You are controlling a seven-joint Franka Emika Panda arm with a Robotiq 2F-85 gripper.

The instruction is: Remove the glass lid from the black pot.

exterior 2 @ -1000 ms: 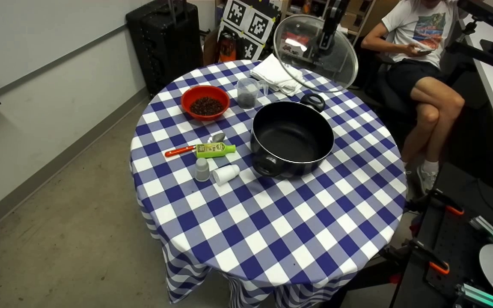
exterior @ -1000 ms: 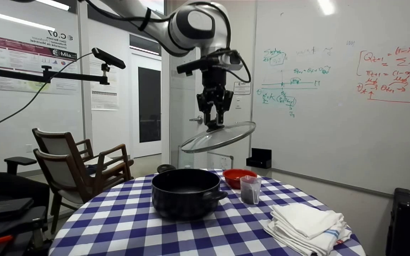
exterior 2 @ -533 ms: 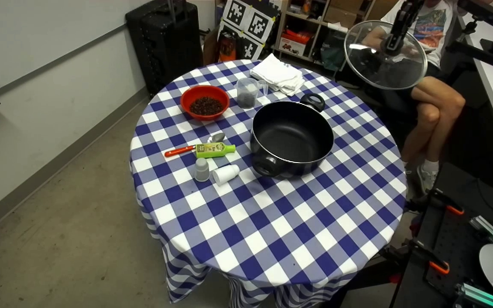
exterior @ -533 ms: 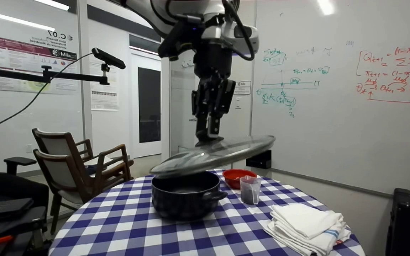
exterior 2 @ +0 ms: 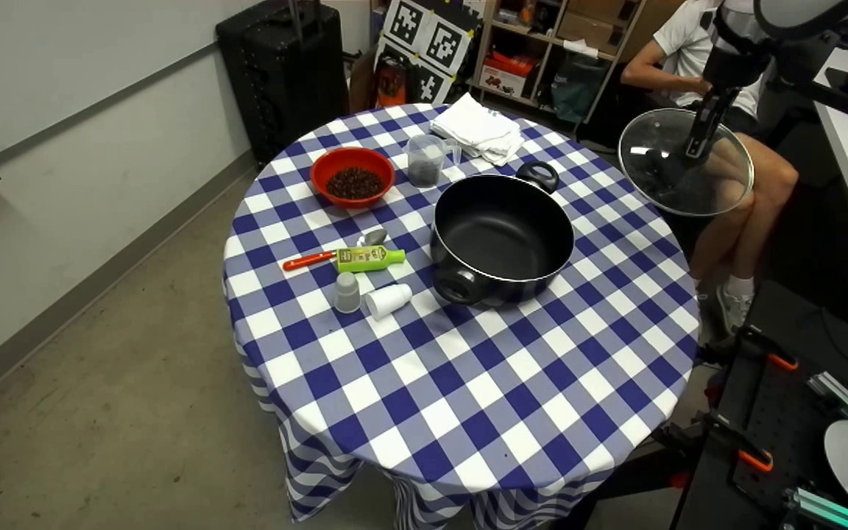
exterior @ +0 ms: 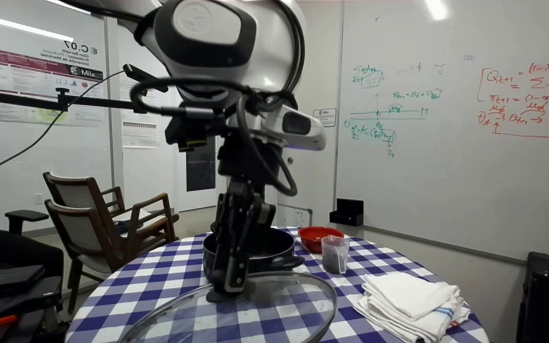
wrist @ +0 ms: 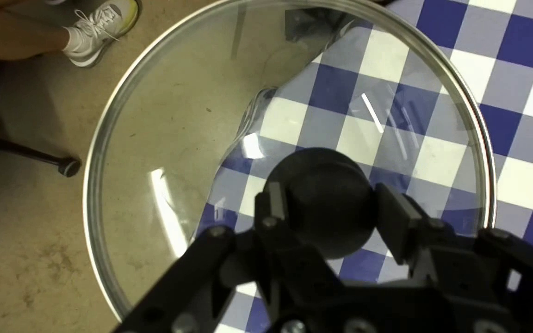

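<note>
The black pot (exterior 2: 501,239) stands uncovered on the table, its inside bare; it also shows in an exterior view (exterior: 281,243), partly behind my gripper. My gripper (wrist: 329,199) is shut on the dark centre knob (wrist: 326,159) of the glass lid (wrist: 174,115), one finger on each side. The lid hangs in the air, apart from the pot, and looks tilted. It also shows in both exterior views (exterior: 279,305) (exterior 2: 659,169). In the wrist view, floor and tablecloth show through its glass, so it hangs across the table's edge. The gripper shows in both exterior views (exterior: 229,278) (exterior 2: 702,140).
The round table has a checked cloth (exterior 2: 483,390). A red bowl (exterior 2: 328,165), clear measuring cup (exterior 2: 425,162) and white towels (exterior 2: 475,129) stand beyond the pot. A green bottle (exterior 2: 369,258), spoon (exterior 2: 375,236), red-handled utensil (exterior 2: 310,260) and small cups (exterior 2: 389,300) lie beside it. A person (exterior 2: 755,169) sits nearby.
My gripper, shut on the knob throughout, has carried the lid away from the pot, past the towels' side to the table's edge, and lowered it. The pot has not moved.
</note>
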